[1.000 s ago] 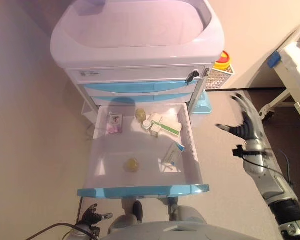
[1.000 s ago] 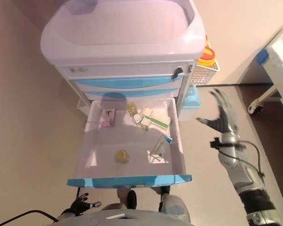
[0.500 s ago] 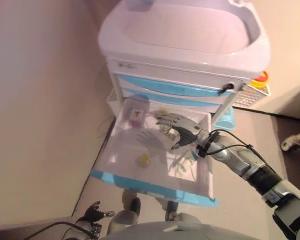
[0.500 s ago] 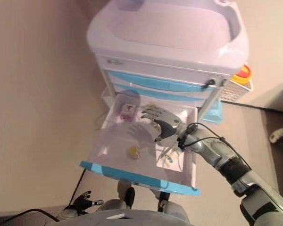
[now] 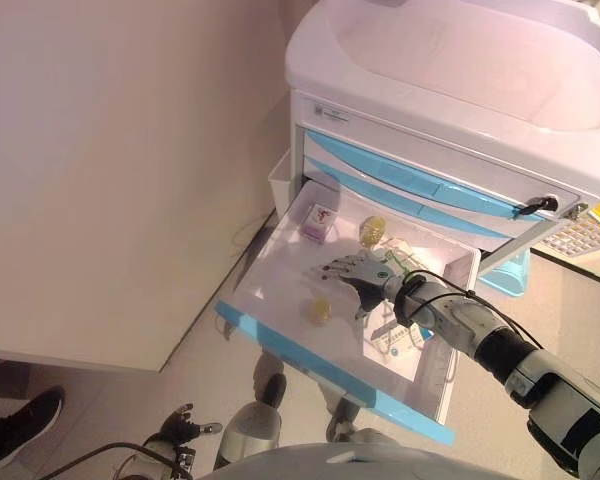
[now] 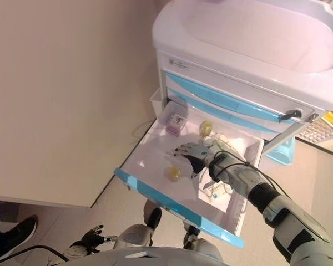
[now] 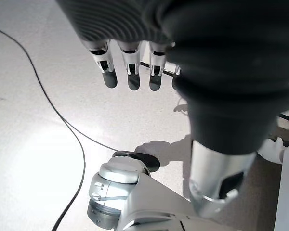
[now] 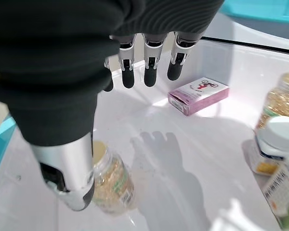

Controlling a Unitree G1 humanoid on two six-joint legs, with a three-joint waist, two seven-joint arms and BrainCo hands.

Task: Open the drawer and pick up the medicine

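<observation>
The right hand (image 5: 355, 276), fingers straight and spread with nothing in them, hovers at the centre of the frame over the pulled-out white plastic drawer with a light-blue front (image 5: 330, 372). Just below and left of its fingers stands a small clear bottle of yellow capsules — the medicine — while a pink-and-white carton (image 5: 317, 222) and a second upright yellow-filled bottle (image 5: 372, 231) sit toward the drawer's back, and white boxes (image 5: 401, 341) lie under the wrist. The left hand (image 5: 183, 427) shows at the lower left, low over the floor, fingers relaxed and empty, and the drawer belongs to a white cart with blue drawer fronts (image 5: 450, 130) filling the upper right.
</observation>
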